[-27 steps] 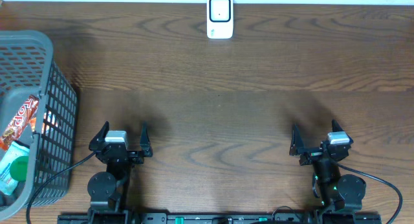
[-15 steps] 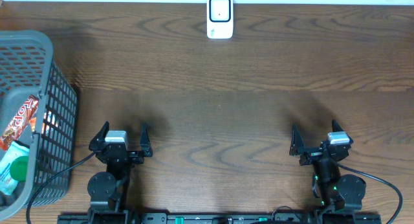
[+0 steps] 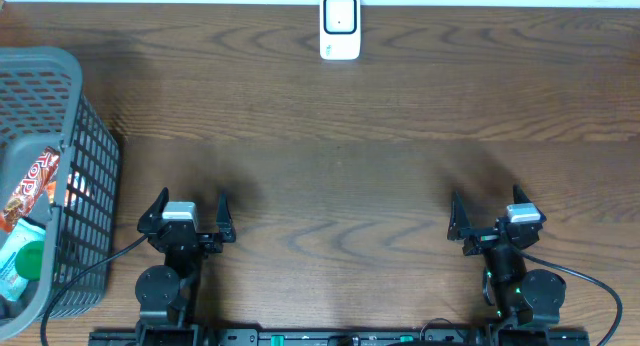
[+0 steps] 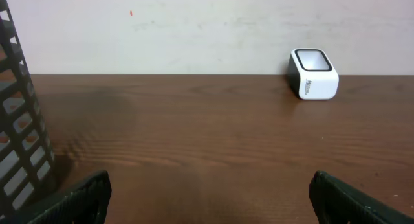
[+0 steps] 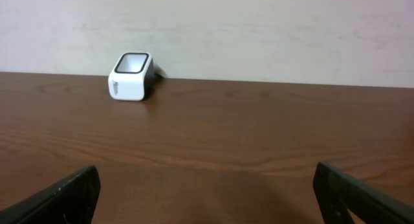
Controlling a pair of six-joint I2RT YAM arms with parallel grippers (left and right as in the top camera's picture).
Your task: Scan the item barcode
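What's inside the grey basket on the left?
A red snack wrapper and a green-and-white packet lie in the basket; anything beneath them or past the frame edge is hidden.

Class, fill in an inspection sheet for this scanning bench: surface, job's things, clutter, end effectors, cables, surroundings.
Surface: dark wooden table, no spills seen.
Job's things: white scanner at the far edge; grey basket at the left, holding a snack packet and other goods.
Clutter: nothing seen.
End effectors: left end effector and right end effector both open, holding nothing.
Cables: black cable beside the left arm; another by the right.
Surroundings: pale wall behind the table.
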